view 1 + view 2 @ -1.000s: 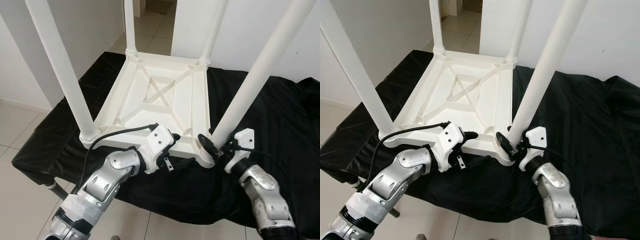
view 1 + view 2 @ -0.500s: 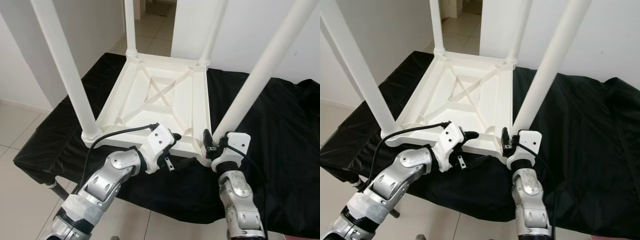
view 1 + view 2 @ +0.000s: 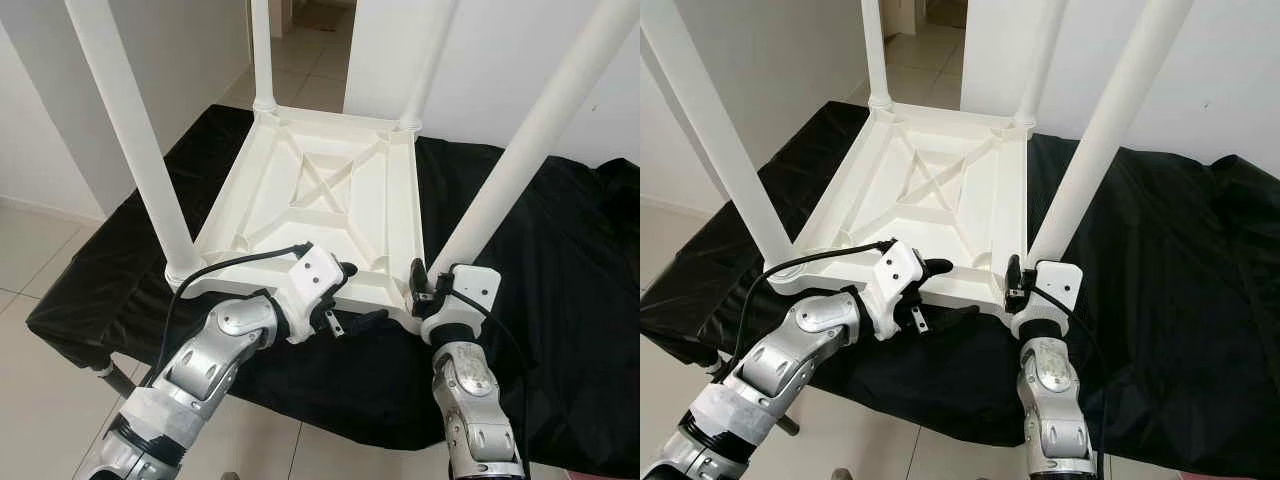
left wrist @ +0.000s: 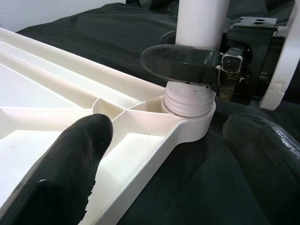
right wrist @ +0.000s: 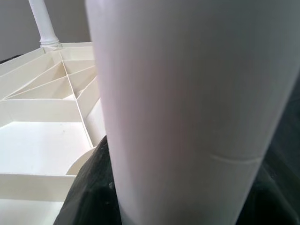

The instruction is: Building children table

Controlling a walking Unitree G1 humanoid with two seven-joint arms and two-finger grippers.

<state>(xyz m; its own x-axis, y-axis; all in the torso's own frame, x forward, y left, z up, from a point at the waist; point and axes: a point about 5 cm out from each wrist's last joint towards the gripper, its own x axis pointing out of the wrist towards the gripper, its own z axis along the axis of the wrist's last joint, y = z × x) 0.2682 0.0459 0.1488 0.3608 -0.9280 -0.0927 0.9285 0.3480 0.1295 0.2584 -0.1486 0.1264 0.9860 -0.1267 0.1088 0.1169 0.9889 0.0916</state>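
Clamping the table leg (image 3: 500, 190), right gripper (image 3: 425, 292); left gripper (image 3: 355, 297) spread astride tabletop (image 3: 320, 200) edge.

**Where the four cameras looked**

The two head cameras looked forward and down from above at the upturned table (image 3: 320, 200) on the black cloth (image 3: 560, 260), sharing almost the same scene. The left wrist camera sat low and close at the near edge, facing the near right leg (image 4: 199, 28). The right wrist camera pressed very close against that same leg (image 5: 187, 103), facing across the ribbed underside.
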